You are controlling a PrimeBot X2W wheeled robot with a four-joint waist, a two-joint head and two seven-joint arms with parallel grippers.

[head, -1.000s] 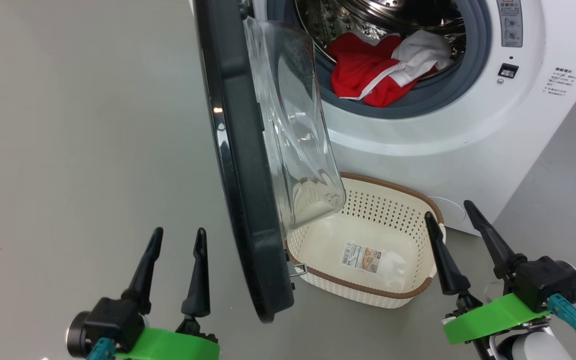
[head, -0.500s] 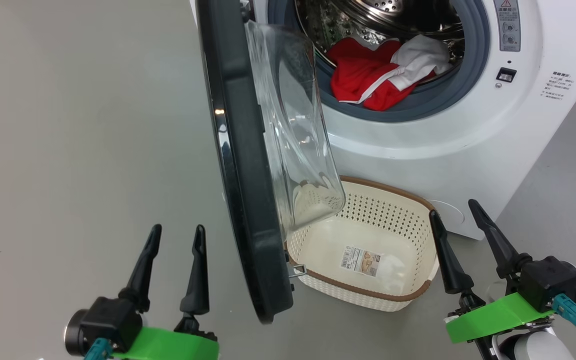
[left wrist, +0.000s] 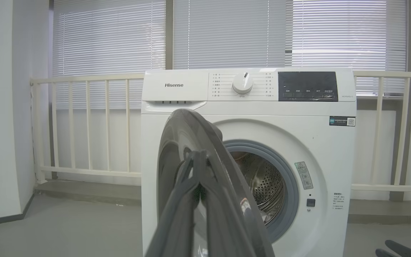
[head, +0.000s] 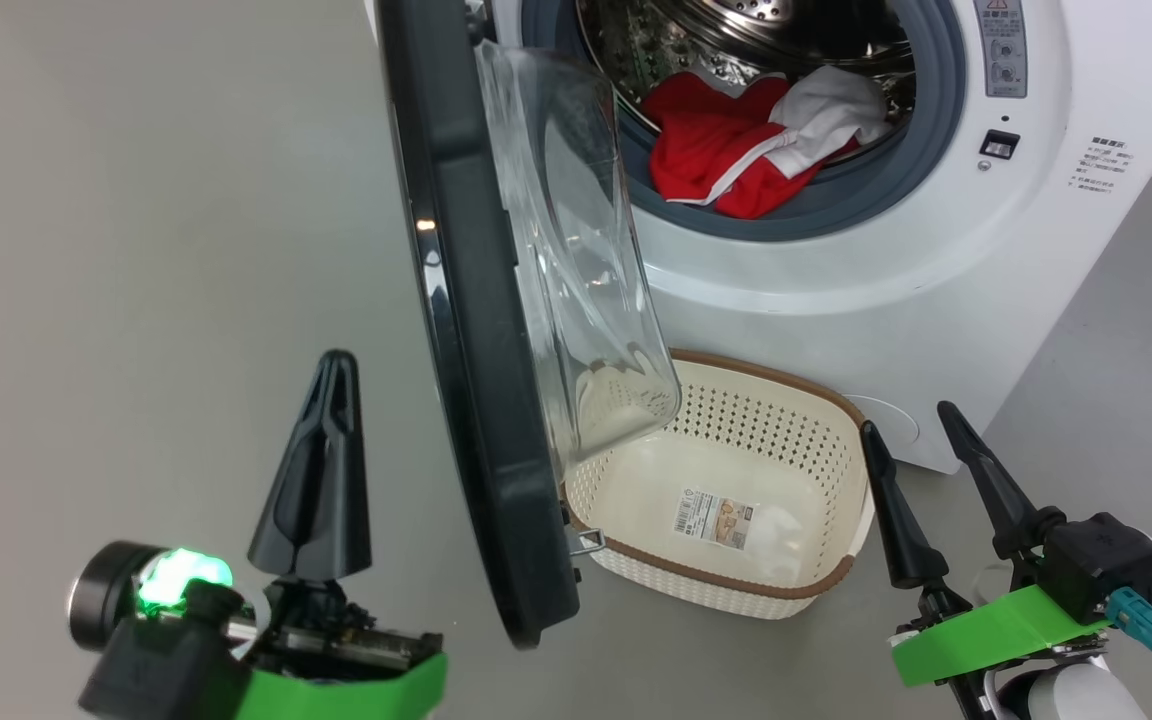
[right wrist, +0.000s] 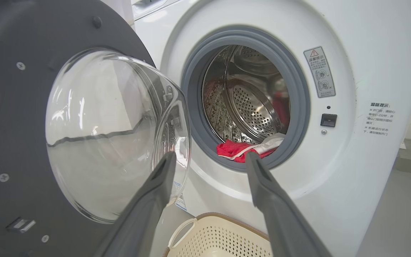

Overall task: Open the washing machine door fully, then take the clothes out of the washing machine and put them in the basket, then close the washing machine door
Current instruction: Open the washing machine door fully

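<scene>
Grey floor [head: 136,250] runs under everything you see. Nearest you, the left jaws are closed on nothing. Their two dark fingers [head: 321,470] are pressed into one wedge beside the outer face of the washing machine door [head: 476,400], apart from it. In the left wrist view they blur across that door, so you cannot read any gap there. The right jaws stand open and empty, fingers [head: 891,520] spread just beside the right end of the basket [head: 736,420].

The door hangs swung out, edge-on in the head view, its top cut by the frame. Its glass bowl covers the basket's left end, which you see only through the glass. Behind the basket, the washing machine [head: 836,290] loses its top to the frame edge, and the upper drum with it. The clothes [head: 706,150] lie inside at the drum's lower lip, draped onto the grey ring. You cannot tell how many garments there are. Past the machine, the left wrist view shows white blinds [left wrist: 227,32] and a railing [left wrist: 84,77].
</scene>
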